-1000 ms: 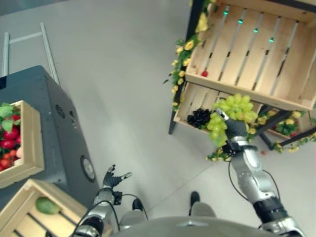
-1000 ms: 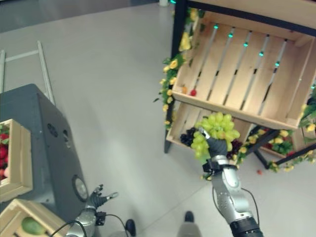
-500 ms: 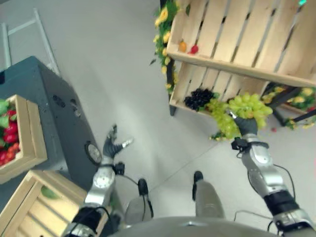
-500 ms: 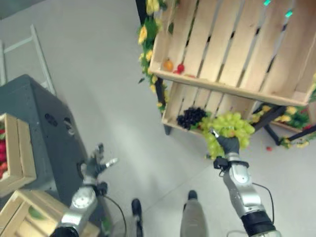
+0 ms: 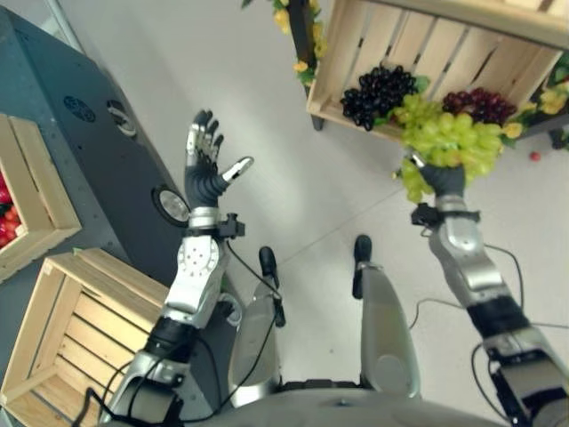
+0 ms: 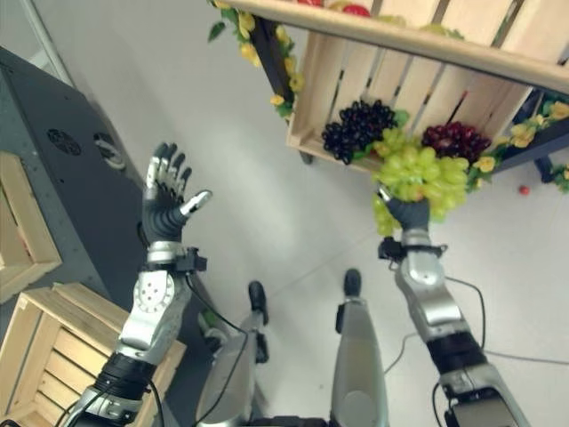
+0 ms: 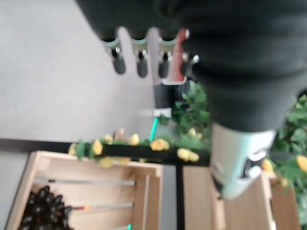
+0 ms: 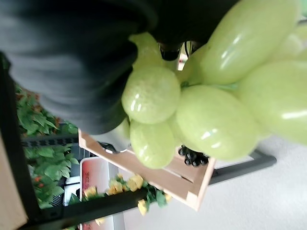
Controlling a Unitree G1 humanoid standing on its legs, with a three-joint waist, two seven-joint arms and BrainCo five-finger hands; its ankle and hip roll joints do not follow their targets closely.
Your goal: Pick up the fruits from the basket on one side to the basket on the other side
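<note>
Currently right hand (image 5: 442,178) is gripping a green grape bunch (image 5: 451,140), fingers curled round it, holding it up just in front of the lower crate (image 5: 331,78) of the wooden rack. Bunch is overlapping crate's front edge. Inside crate, black grapes (image 5: 377,92) are sitting beside dark red grapes (image 5: 481,103), w/ green bunch between & in front. Left hand (image 5: 206,165) is raised well apart from crate, fingers spread straight, holding nothing.

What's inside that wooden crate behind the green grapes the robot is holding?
The crate holds a black grape bunch and a dark red bunch. The held green grapes cover part of it.
</note>
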